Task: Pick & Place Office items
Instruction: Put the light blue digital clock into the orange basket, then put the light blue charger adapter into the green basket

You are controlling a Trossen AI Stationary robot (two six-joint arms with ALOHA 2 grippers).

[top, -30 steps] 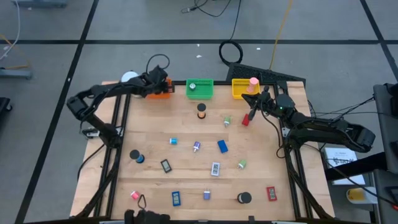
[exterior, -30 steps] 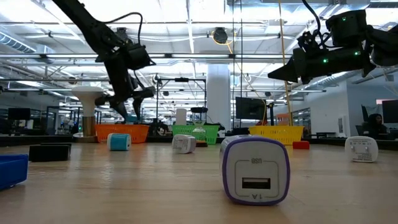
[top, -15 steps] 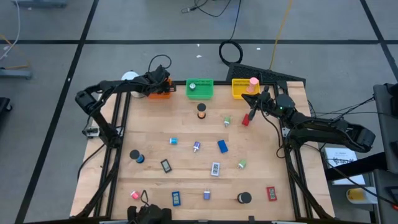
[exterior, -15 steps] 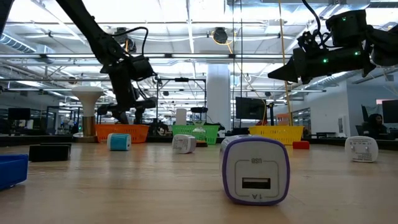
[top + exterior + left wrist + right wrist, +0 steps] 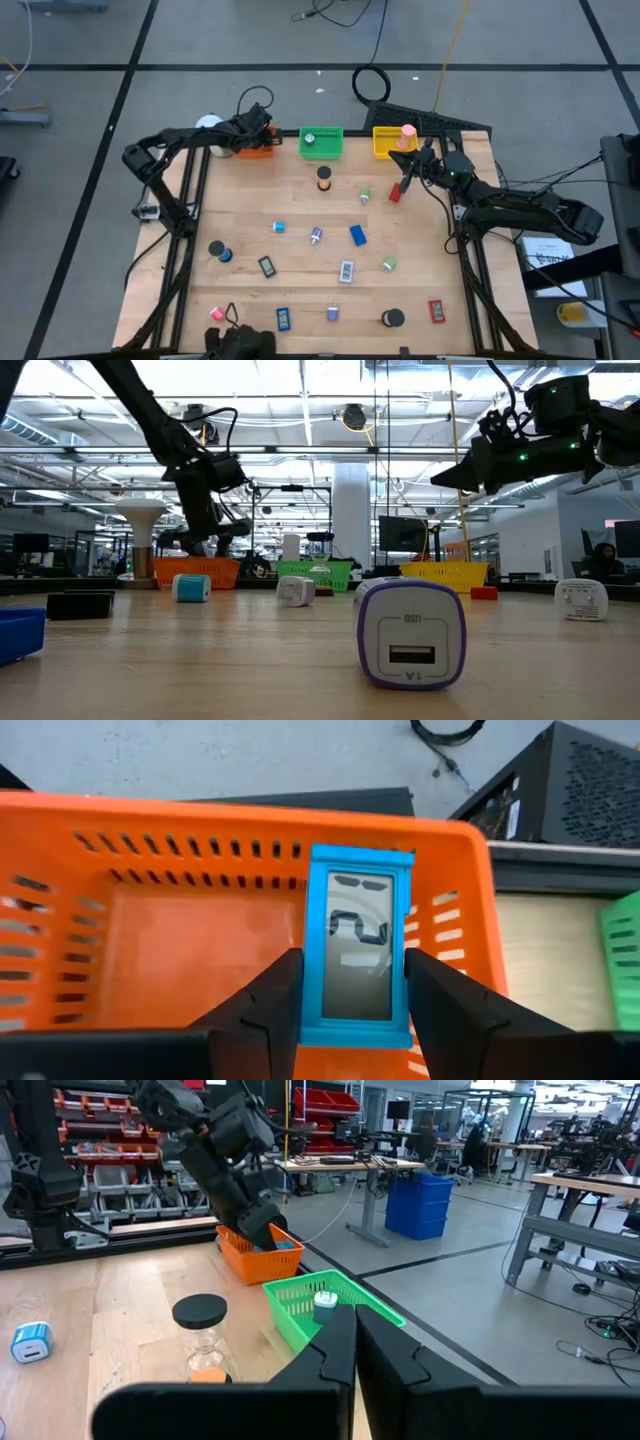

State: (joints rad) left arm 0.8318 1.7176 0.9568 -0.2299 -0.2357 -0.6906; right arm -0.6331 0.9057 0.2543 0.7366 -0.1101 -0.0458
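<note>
Now we have our left hand [image 5: 348, 1010] lowered into the orange tray [image 5: 200, 955] at the table's far left, gripping the blue flat piece [image 5: 360, 955] (release seems next); our right hand [image 5: 355, 1355], fingers together, waits far right.

Between the left gripper's [image 5: 345, 982] matt black fingers: a blue item [image 5: 358, 955] of smooth plastic with a glossy grey face. Beyond it: slotted orange tray [image 5: 150, 935] of glossy moulded plastic. Table [image 5: 300, 210]: pale, matt wood grain.

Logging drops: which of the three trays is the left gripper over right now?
The orange tray, leftmost of the three. The left gripper holds a blue flat rectangle above it; the green tray and yellow tray have no gripper over them.
</note>
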